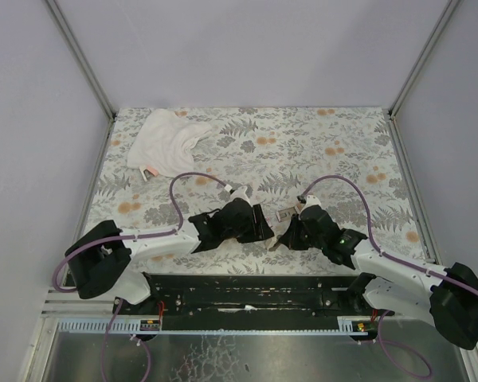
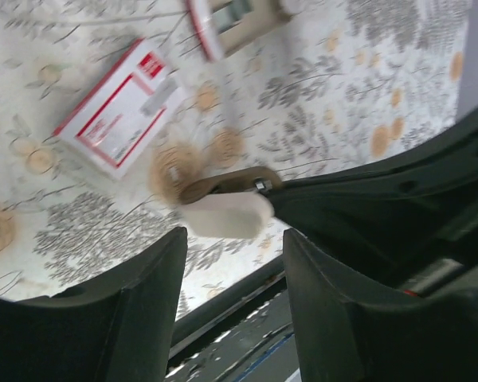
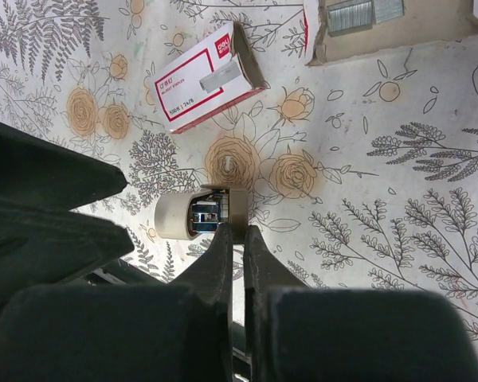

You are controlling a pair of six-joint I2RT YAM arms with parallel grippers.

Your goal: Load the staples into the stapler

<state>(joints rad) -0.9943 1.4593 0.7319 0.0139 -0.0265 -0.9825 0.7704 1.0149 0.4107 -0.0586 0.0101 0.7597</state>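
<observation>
The red staples box (image 3: 197, 83) with a pale label lies on the floral mat, with a silver staple strip (image 3: 225, 74) showing flat on its top face. It also shows in the left wrist view (image 2: 119, 107). My right gripper (image 3: 240, 232) is shut on the pinkish-tan stapler (image 3: 197, 215) and holds it end-on just above the mat, with its silver inner parts showing. In the left wrist view the stapler (image 2: 225, 213) hangs just beyond my open, empty left gripper (image 2: 233, 278). In the top view both grippers, left (image 1: 260, 227) and right (image 1: 285, 235), meet near the table's front middle.
An open cardboard tray (image 3: 398, 36) holding silver staples (image 3: 358, 16) lies beyond the red box; it also shows in the left wrist view (image 2: 239, 20). A white cloth (image 1: 169, 142) lies at the back left. The black base rail (image 1: 239, 290) runs along the near edge.
</observation>
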